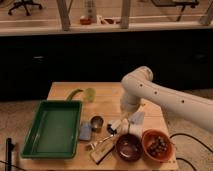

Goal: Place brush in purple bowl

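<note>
The purple bowl (128, 148) sits at the front of the wooden table (107, 100), next to the orange-brown bowl (156, 145). A slim whitish utensil, a fork (102, 141), lies flat just left of the purple bowl, beside a tan block with a dark edge (100, 153). My white arm reaches in from the right and bends down. My gripper (119, 125) hangs low over the table, just behind the purple bowl and up-right of the fork. The brush is held in it.
A green tray (52, 127) fills the table's left side. A small metal cup (96, 122) and a blue-grey item (85, 132) stand beside it. A light green cup (90, 93) and a green piece (74, 93) are at the back. A dark counter stands behind.
</note>
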You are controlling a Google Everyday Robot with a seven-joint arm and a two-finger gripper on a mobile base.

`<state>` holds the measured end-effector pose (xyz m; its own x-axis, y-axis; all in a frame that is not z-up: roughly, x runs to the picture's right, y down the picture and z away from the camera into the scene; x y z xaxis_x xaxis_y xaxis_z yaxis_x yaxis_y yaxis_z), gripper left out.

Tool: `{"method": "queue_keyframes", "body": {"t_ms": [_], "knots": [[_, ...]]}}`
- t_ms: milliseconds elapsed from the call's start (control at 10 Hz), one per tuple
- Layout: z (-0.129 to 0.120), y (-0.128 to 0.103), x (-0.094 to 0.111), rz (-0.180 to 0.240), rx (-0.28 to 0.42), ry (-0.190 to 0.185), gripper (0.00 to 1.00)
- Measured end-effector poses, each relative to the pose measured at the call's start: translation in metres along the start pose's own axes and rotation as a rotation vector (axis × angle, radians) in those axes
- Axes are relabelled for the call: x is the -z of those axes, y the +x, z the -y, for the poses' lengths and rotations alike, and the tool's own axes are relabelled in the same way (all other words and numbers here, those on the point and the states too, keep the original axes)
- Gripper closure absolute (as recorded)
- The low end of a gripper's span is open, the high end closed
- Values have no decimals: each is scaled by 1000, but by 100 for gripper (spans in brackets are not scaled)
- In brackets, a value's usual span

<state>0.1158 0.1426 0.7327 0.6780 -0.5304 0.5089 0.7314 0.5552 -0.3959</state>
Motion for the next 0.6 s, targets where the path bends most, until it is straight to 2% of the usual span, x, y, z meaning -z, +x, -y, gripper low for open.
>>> {"method": "queue_keyframes", "body": {"t_ms": [600], "knots": [[-29,-23,-10,16,16,-52,98]]}}
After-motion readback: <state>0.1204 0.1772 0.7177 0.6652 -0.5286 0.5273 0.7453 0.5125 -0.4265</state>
